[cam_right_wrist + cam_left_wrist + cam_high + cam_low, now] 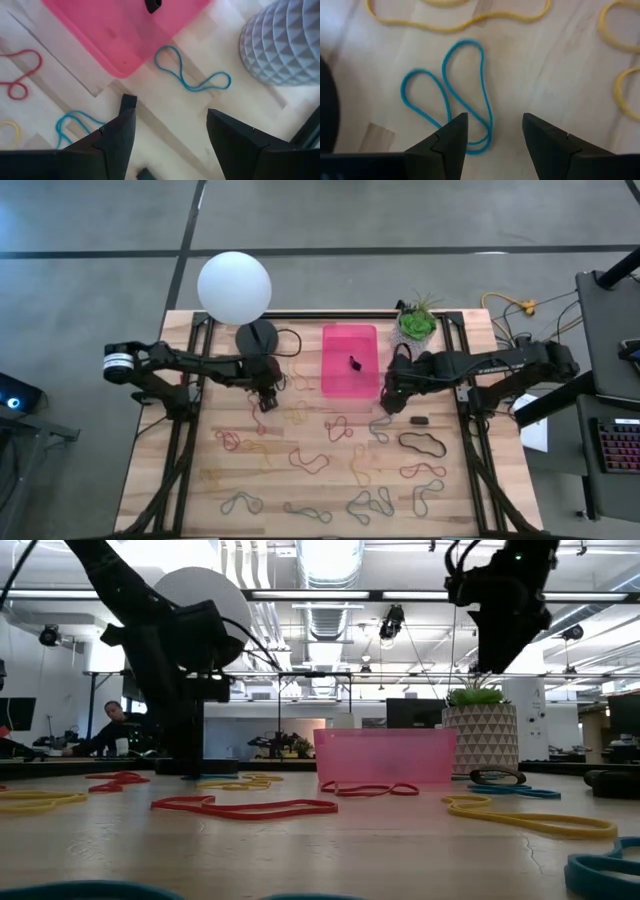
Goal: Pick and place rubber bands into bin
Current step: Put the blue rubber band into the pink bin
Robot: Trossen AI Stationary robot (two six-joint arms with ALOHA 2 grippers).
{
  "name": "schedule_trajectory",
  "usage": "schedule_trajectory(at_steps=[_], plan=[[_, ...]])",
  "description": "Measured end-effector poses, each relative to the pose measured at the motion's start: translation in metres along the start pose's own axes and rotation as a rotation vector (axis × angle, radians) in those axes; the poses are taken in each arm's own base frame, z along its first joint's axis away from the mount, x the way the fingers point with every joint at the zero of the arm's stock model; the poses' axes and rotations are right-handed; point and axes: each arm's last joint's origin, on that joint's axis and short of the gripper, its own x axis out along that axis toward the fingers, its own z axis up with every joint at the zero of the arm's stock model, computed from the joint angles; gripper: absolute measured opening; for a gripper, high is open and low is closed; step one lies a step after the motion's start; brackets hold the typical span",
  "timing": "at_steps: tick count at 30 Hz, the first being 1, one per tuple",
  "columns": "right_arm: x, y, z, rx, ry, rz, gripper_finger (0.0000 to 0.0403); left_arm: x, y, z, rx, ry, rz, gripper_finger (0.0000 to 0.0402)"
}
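Rubber bands (330,455) in red, yellow, grey-green and black lie scattered flat on the wooden table. The pink bin (350,360) stands at the far middle with one small black thing (354,363) inside. My left gripper (492,125) hovers open, pointing steeply down, just over a twisted blue band (450,95) left of the bin. My right gripper (167,115) hangs open above the table by the bin's near right corner (125,67), over bare wood, with another blue band (192,75) ahead of it. Neither gripper holds anything.
A lamp with a white globe (234,288) and black base (256,338) stands far left of the bin. A white pot with a green plant (417,322) stands to the bin's right. Yellow bands (460,17) lie beyond the left gripper. A small black block (419,420) lies near the right gripper.
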Motion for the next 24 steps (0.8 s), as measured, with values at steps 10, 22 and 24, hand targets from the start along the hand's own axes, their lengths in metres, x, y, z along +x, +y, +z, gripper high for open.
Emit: schedule_trajectory(at_steps=[10, 22, 24], plan=[[-0.009, -0.010, -0.015, 0.109, -0.032, 0.050, 0.0231, 0.020, 0.004, -0.005, -0.023, 0.077, 0.007, 0.0131], [-0.007, -0.005, -0.012, 0.115, -0.052, 0.074, 0.0231, 0.026, 0.027, -0.006, -0.153, 0.101, -0.049, 0.0003], [-0.007, -0.005, -0.012, 0.105, -0.055, 0.072, 0.0231, 0.023, 0.028, -0.003, -0.190, 0.086, -0.069, 0.0001]])
